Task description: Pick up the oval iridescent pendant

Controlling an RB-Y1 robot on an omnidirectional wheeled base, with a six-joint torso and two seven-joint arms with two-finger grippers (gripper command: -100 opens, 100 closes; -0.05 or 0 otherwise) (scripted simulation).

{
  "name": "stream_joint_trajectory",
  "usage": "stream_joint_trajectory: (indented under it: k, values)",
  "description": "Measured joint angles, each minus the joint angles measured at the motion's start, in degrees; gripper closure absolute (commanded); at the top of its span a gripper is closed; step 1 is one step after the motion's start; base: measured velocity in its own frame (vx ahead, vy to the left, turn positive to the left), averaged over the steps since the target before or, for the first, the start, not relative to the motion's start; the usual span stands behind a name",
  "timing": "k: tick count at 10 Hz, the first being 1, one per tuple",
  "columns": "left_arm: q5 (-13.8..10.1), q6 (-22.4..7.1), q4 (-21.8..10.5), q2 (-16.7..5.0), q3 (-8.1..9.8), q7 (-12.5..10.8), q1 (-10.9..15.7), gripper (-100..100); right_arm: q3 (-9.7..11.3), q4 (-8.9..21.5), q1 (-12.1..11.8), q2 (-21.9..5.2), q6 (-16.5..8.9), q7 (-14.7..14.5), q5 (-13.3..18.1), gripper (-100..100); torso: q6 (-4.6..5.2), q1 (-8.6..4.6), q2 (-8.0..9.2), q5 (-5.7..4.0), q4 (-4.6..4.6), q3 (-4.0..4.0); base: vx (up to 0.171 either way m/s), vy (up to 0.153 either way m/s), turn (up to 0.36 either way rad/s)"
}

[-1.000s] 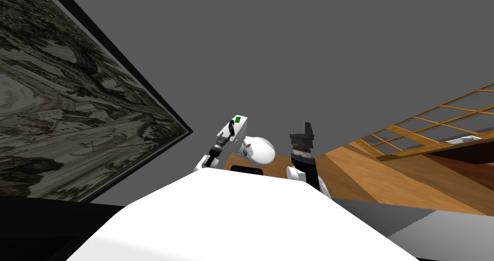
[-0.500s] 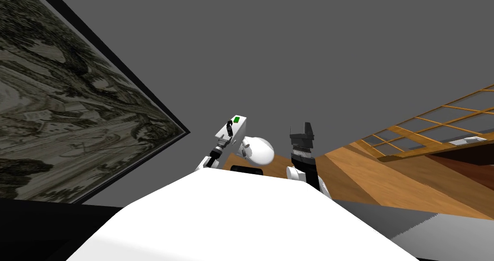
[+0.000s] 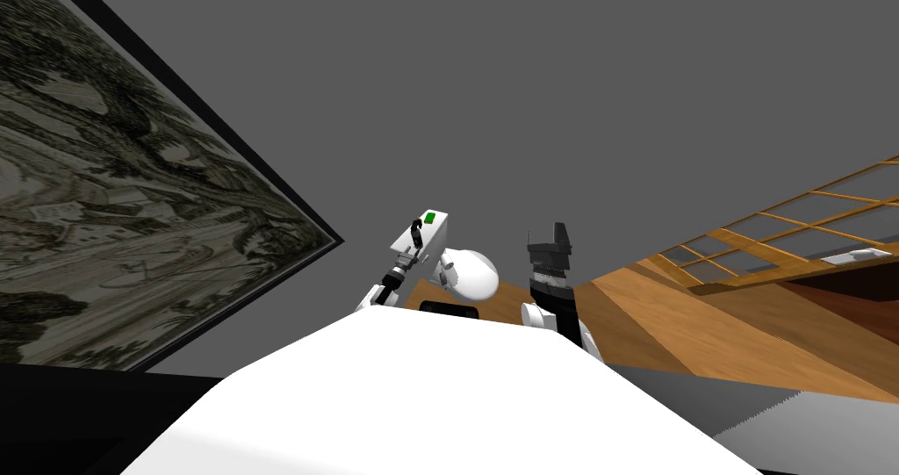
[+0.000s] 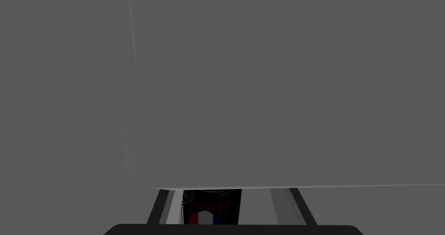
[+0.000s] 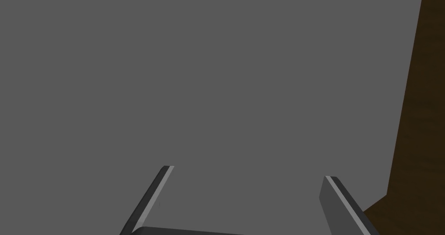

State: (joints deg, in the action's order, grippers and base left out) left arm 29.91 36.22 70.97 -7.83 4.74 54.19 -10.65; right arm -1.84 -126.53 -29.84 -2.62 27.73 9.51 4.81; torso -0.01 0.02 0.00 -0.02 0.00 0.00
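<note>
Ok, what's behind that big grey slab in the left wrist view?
Past the grey slab a dark thing with red, white and blue marks shows; the slab covers all else behind it.

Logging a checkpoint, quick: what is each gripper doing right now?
Left gripper: open; a small dark thing shows between its fingers, not clamped.
Right gripper: open, holding nothing.

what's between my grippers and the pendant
I cannot tell where the pendant lies. A flat grey surface sits close over the left gripper, hiding the tips of its open fingers; the right gripper is open.
</note>
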Motion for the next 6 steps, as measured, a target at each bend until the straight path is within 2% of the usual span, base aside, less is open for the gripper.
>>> stream_joint_trajectory:
  k: [3, 5, 6]
  values:
    - [0.0, 0.0, 0.0, 0.0, -0.01, 0.0, 0.0, 100, 0.0, 0.0, 0.0, 0.0, 0.0, 0.0, 0.0, 0, 0.01, 0.01, -0.02, -0.01, 0.02, 0.0, 0.0, 0.0, 0.0]
    - [0.0, 0.0, 0.0, 0.0, -0.01, 0.0, 0.0, -100, 0.0, 0.0, 0.0, 0.0, 0.0, 0.0, 0.0, 0, 0.01, 0.01, -0.02, -0.01, 0.02, 0.0, -0.006, 0.003, -0.075]
    - [0.4, -0.3, 0.3, -1.2, -0.31, -0.6, 0.0, -100, 0.0, 0.0, 0.0, 0.0, 0.0, 0.0, 0.0, 0, 0.03, 0.04, 0.01, -0.01, 0.02, 0.02, -0.021, 0.019, -0.129]
